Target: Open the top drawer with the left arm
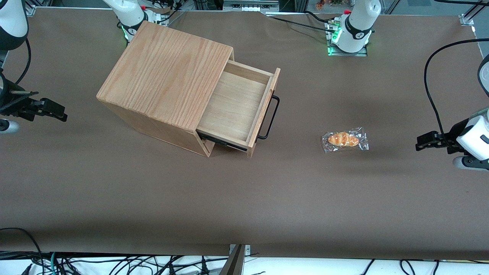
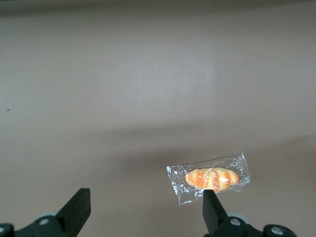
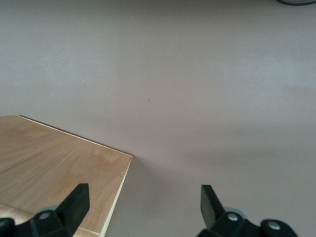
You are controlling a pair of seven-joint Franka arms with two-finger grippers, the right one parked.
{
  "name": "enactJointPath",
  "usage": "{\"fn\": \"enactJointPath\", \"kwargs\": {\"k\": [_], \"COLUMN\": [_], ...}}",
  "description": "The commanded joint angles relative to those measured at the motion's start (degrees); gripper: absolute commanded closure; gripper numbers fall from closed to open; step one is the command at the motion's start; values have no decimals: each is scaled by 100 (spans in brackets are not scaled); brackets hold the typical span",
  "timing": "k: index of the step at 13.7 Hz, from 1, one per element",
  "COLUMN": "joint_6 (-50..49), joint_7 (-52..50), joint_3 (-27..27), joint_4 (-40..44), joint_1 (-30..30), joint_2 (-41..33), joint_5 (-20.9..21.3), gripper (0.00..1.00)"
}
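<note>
— Top drawer, found?
— Pulled well out of the oak cabinet; bar handle running roughly 1 to 7 o'clock.
— And the left gripper?
— Spread wide, holding nothing, at the working arm's end. Drawer well apart at about 9 o'clock from it, wrapped bread roll between.

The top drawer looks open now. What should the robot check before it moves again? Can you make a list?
1. top drawer pulled out of the cabinet: ok.
2. Drawer empty inside: ok.
3. Black handle free of anything holding it: ok.
4. left arm's gripper open, holding nothing, off toward the working arm's end of the table: ok.
5. Wrapped bread lies between gripper and drawer, in the way of a straight reach: not ok.
</note>
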Motion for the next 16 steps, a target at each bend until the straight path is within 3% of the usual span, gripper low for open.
{"fn": "enactJointPath", "kwargs": {"k": [1,16], "joint_6": [-48,-461], "joint_7": [48,66], "joint_3": [12,12], "joint_4": [-60,-78], "joint_1": [-18,26], "joint_2": [-107,-107], "joint_5": [-141,-150], "gripper": [0,0]}}
